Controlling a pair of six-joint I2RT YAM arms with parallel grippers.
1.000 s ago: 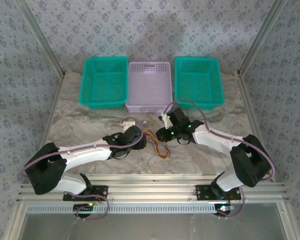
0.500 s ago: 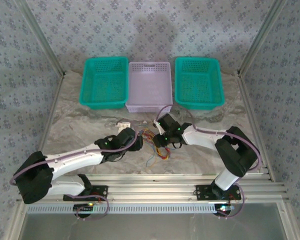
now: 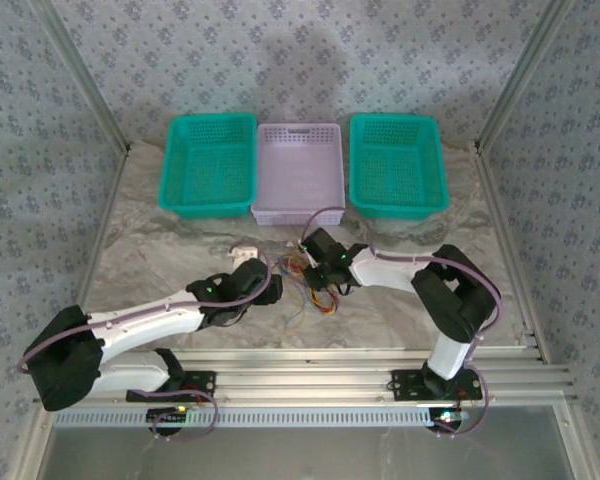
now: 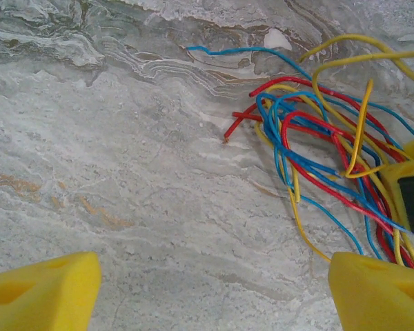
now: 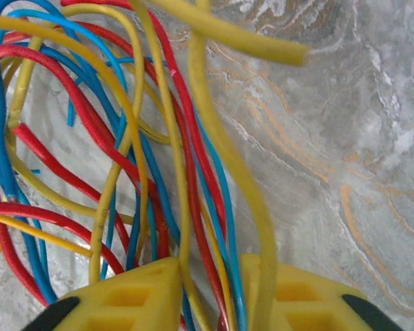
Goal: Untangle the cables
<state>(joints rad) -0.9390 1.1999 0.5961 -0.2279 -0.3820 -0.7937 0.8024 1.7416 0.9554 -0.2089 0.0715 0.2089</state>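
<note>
**Top view and both wrist views of the marble-patterned grey counter (image 3: 160, 265).** The tangle of thin red, yellow and blue cables (image 3: 318, 297) lies on the bare counter between the two arms, near the middle. It is well short of the three containers along the far edge: a teal plastic mesh basket (image 3: 208, 165) on the left, a lilac plastic mesh basket (image 3: 298, 172) in the centre, and a second teal plastic mesh basket (image 3: 398, 165) on the right.

**Left tool (image 4: 214, 289).** The yellow fingers stand wide apart with only counter between them. In the left wrist view the cables lie ahead and toward the right, apart from both fingers.

**Right tool (image 5: 210, 293).** The yellow fingers stand close together, and yellow, red and blue strands run through the narrow gap between them. Whether the strands are clamped tight cannot be told.

**Change from one second earlier.**
- The right arm has folded in and reached down. Its elbow is nearer the middle of the counter, and its wrist is now at the tangle, where before it was higher up.
- The left arm has drawn back a little toward its base. Its wrist is just left of the cables.
- The tangle lies in about the same place, with loose ends trailing toward the near edge.
- All three baskets have kept their places.
</note>
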